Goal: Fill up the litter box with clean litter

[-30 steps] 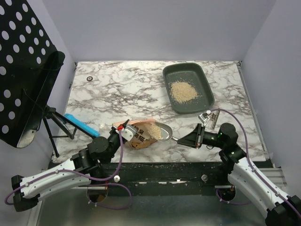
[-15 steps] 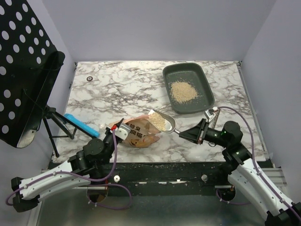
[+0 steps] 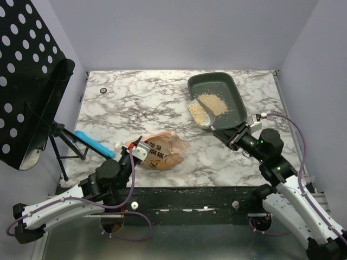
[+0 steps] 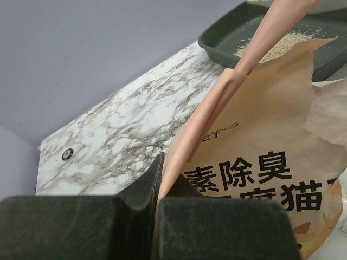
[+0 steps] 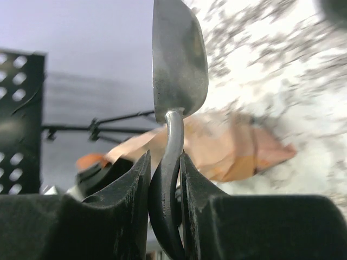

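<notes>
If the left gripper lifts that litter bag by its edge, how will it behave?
Probably floppy: the bag is held upright, its thin edge bent in the left gripper. Standing tall, it may still hold litter, so could be heavy.

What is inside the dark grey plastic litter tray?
A loose heap of pale tan litter granules; the loaded grey scoop over the tray's near-left rim hides the floor beneath it.

Lab test cell: plain walls (image 3: 179, 32) enclose a marble table (image 3: 141, 103).
</notes>
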`<state>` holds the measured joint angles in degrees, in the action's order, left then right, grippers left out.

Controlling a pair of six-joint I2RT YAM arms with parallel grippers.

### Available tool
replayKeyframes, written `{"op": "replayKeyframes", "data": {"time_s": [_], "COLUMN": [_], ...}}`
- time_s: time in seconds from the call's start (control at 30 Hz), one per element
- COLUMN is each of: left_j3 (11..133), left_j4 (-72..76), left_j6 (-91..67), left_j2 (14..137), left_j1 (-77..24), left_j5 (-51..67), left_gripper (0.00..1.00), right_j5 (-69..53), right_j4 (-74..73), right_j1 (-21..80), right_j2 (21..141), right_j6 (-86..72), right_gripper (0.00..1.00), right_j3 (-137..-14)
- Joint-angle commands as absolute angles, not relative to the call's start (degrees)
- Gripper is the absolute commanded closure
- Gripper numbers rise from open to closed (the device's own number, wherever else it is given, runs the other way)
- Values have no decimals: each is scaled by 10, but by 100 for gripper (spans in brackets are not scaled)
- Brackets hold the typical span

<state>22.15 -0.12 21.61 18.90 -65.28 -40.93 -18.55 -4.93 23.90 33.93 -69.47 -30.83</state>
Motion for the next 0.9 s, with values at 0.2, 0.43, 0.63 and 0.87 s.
{"op": "replayKeyframes", "data": {"time_s": [0.2,0.43,0.63,0.87], "left_j3": [249,247,248,250], "left_j4": [65,66,62,59], "left_j6": [216,218,215,214], "left_j2": [182,187,190,190], "left_j1": [-651,-648,-645,-644], "left_j5": [-437,-434,-430,-428], "left_gripper": [100,100,100,100], "right_j5": [111,162,182,234], "right_j4": [-29,-64,-152,-280], "right_j1": [237,231,229,227], "right_j2": [437,551,681,836], "right_j6": [-550,-449,-327,-217], "right_gripper": [100,100,100,100], "right_j3": [-308,-380,-524,-710]}}
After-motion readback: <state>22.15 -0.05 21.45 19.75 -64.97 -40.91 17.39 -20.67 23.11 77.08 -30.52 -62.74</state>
